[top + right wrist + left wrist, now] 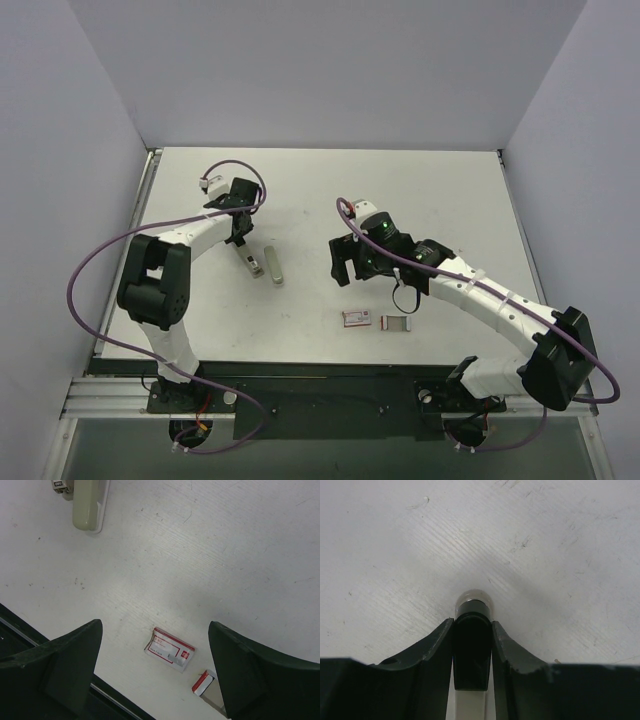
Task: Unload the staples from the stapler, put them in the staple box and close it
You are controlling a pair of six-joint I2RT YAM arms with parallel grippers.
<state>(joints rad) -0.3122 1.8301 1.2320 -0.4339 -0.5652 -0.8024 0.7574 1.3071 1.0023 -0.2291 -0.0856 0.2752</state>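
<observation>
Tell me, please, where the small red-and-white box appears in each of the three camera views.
Top external: the red-and-white box lies just below the picture's centre.
Left wrist: not in it.
Right wrist: the red-and-white box lies low, near the middle.
Shared landmark: the clear box with a red end, close beside it in both those views; the left wrist shows neither.

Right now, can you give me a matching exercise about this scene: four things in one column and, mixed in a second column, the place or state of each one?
Things
1. stapler
2. right gripper
3. red-pink box
4. clear-silver box

Places or states
a. wide open, nothing between its jaws
b. on the table, just right of the other small box in the top view
c. black end between the fingers of the left gripper
d. on the table, just left of the other small box in the top view

Pairs: 1-c, 2-a, 3-d, 4-b
</observation>
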